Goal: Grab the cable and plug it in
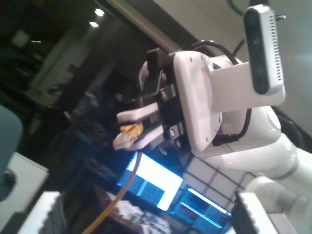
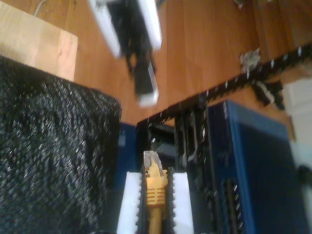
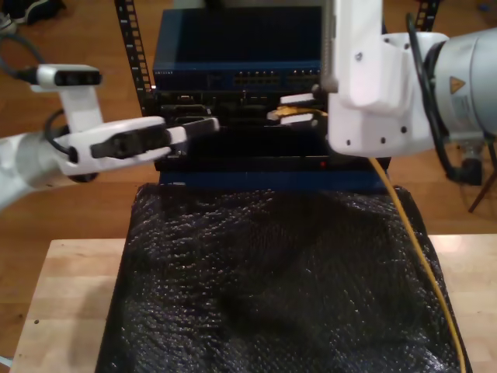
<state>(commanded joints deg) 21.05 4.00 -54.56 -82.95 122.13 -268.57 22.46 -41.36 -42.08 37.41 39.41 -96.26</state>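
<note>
The second gripper [image 2: 155, 178] is clamping the cable [image 3: 411, 233] by its yellow boot, jaws narrow on it, so that the clear plug [image 2: 150, 160] is sticking out past the pads [image 2: 129, 204] and pointing at the rack [image 2: 195, 141]. That hold is leaving the tip free to enter a socket, probably one on the black units below the blue switch [image 3: 233, 54]. The plug is hanging in the air just in front of the rack, not yet seated. Behind the grip, the cable is trailing down over the black mat [image 3: 272, 280] along its edge at the exterior view's right, slack enough not to pull. The first gripper [image 3: 198, 128] is hovering near the rack with its jaws wide and holding nothing, seemingly watching the plug.
</note>
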